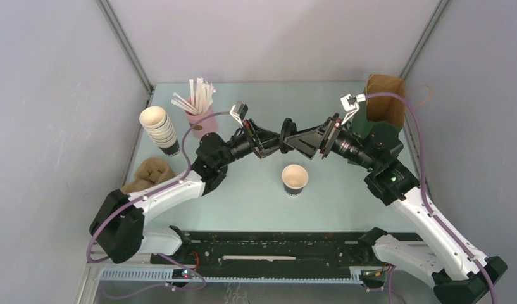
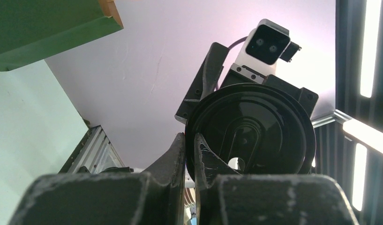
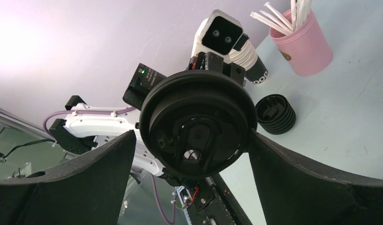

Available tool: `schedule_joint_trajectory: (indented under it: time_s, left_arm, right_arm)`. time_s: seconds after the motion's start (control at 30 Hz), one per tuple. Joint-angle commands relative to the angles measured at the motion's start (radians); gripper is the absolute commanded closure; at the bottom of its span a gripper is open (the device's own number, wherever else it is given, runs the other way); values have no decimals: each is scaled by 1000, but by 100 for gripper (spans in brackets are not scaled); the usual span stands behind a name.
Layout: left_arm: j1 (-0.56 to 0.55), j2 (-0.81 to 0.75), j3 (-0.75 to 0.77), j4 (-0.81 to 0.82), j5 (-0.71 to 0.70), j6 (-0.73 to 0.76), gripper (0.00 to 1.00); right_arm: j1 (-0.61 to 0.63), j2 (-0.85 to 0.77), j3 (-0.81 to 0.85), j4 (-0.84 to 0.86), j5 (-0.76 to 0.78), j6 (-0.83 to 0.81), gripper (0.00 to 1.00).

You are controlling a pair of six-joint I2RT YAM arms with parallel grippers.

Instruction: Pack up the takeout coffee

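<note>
A single small dark paper cup (image 1: 295,179), the takeout coffee cup, stands uncapped on the table with its cream inside showing. Above and behind it a round black lid (image 1: 287,135) hangs on edge between the two arms. My left gripper (image 1: 278,145) is shut on the lid's rim; the left wrist view shows the fingertips (image 2: 180,145) pinching the edge of the lid (image 2: 269,126). My right gripper (image 1: 304,140) faces it, open. In the right wrist view its fingers straddle the lid (image 3: 199,112), the gripper (image 3: 193,133) wide around it and not closed on it.
A brown paper bag (image 1: 385,100) stands at the back right. A pink cup of white stirrers (image 1: 200,117) and a stack of lidless cups (image 1: 159,130) stand at the back left. A squat stack of black lids (image 3: 275,114) sits beneath the arms. A brown cup carrier lies at the left.
</note>
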Motion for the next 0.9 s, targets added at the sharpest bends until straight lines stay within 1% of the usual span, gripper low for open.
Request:
schedule_joint_trajectory:
  time_s: [0.0,0.1,0.27,0.63,0.77,0.87]
  left_arm:
    - [-9,3,25,47,-27,-9,94]
    - [-10,7,27,47,-25,-11,94]
    - [-10,2,22,47,-30,-12,94]
    - [-10,-6,11,53,-38,-10,93]
    - [-12,-7,4,51,-44,-3,88]
    - [-12,-12,-2,43,-49,7,81]
  right_arm:
    - [35,-16,32,13,63,-26,1]
    - [53,-21,32,2,107,-51,1]
    - [58,-23,31,-26,135,-53,14]
    - [68,-33,32,-22,173,-66,18]
    - [67,-33,31,-15,169,-68,22]
    - [72,-32,31,-12,166,-67,25]
